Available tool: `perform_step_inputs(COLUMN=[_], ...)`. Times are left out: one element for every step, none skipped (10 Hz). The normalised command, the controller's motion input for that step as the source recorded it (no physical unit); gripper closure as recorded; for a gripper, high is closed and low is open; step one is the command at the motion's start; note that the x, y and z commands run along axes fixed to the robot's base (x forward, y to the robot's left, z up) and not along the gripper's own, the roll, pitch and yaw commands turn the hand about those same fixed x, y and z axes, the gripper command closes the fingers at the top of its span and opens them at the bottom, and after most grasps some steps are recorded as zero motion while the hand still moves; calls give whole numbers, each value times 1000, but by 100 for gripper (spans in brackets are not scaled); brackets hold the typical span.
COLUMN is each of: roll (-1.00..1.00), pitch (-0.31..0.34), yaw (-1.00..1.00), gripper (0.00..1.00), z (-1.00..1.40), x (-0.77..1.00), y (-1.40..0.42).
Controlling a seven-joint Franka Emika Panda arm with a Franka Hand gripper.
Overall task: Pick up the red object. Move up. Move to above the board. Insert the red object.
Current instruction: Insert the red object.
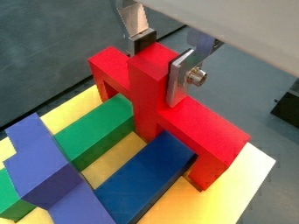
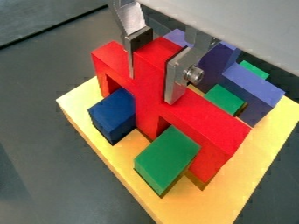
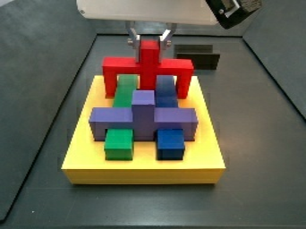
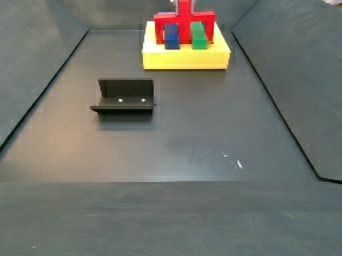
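Claw (image 1: 162,54) on red object (image 1: 176,114), no writing.

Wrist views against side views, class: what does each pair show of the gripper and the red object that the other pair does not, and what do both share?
Only a wrist view shows the gripper up close, silver fingers on either side of the red object's post. Only a side view shows the whole fixture on the floor, apart from the board, and the whole purple block. Both show the red object standing on the yellow board over green and blue blocks.
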Motion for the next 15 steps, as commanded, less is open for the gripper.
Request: perform_step_inputs(roll=[-80,-57,-73,-86,-13,-51,-87,-89,-111,-104,0,0,0,0,-53], pitch=[-74,-74,-54,-59,-67,-104,-164,-183,-184,-67,0,0,0,0,-29], yaw=[0,0,0,0,0,0,0,0,0,0,-189,-389,-349,-243,0], gripper=[100,100,100,100,100,100,100,100,100,100,100,100,100,100,100], z=[-254,-286,-226,-214,-426,-586,-709,-766,-740,-434,-280,-249,-186,-106,-171], x=[-123,-209,-274,-246,0,0,0,-17,-57,34,469,411,260,74,-37], y=[0,3,17,0,0,0,0,0,0,-11,-203,-123,-51,0,14])
